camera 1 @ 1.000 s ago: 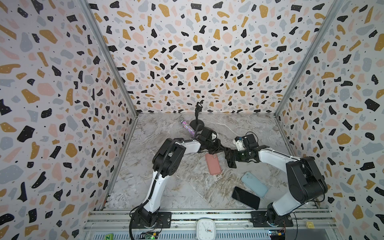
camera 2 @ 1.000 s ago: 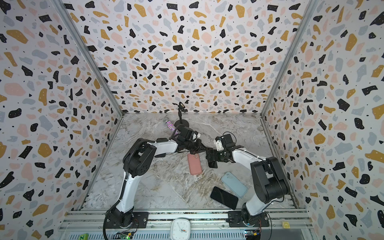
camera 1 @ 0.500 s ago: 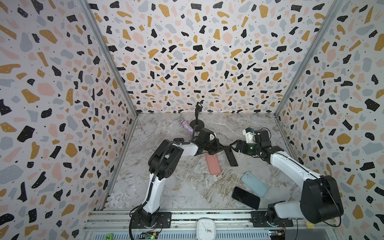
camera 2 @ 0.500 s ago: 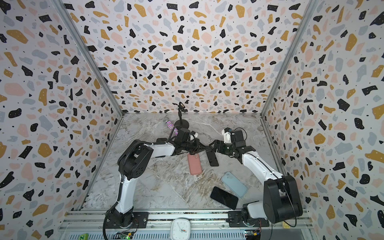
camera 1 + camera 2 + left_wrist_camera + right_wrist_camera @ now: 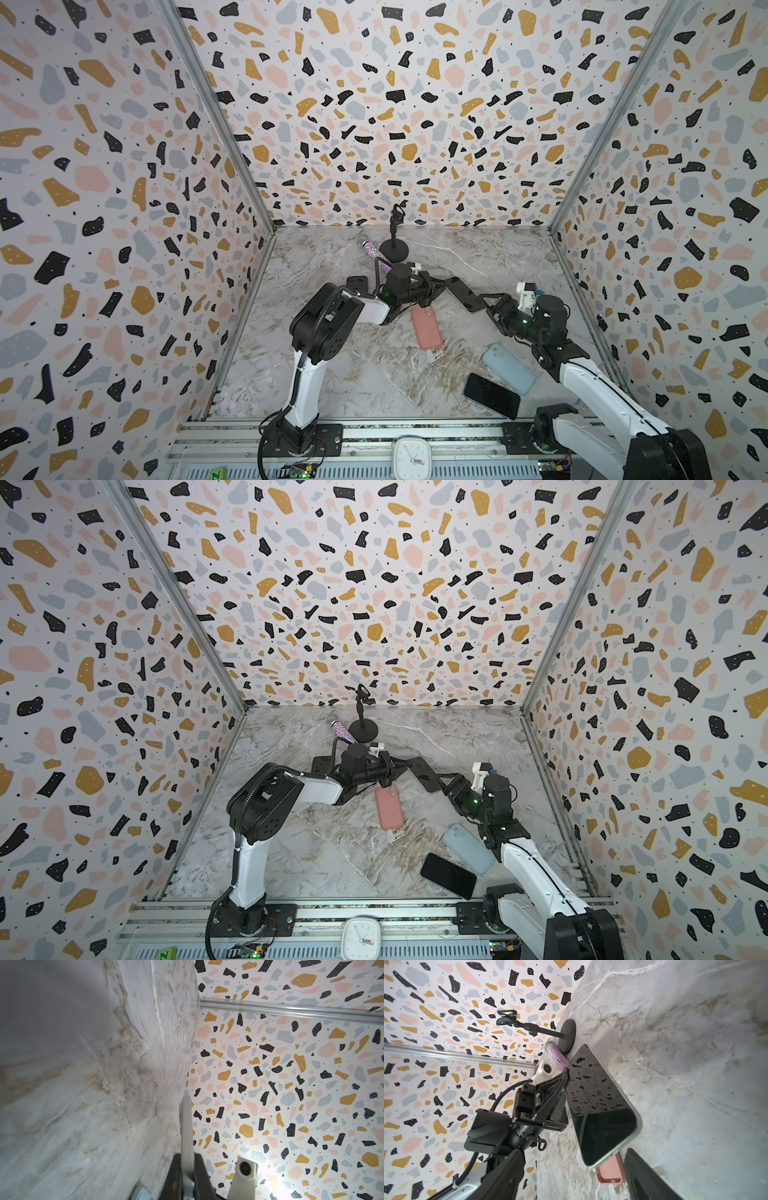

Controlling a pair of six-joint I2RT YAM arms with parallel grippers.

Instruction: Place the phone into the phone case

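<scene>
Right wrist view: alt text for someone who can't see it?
A dark-screened phone, clamped at its far end by the left pincer, hangs above the marble table, its near end inside the open right pincer. A pink case lies nearby.

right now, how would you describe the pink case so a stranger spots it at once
On the marble table, come forward from the black stand at the back. The pink case lies flat near the middle. It is the only flat pink piece; the pale blue slab and black phone lie front right.
</scene>
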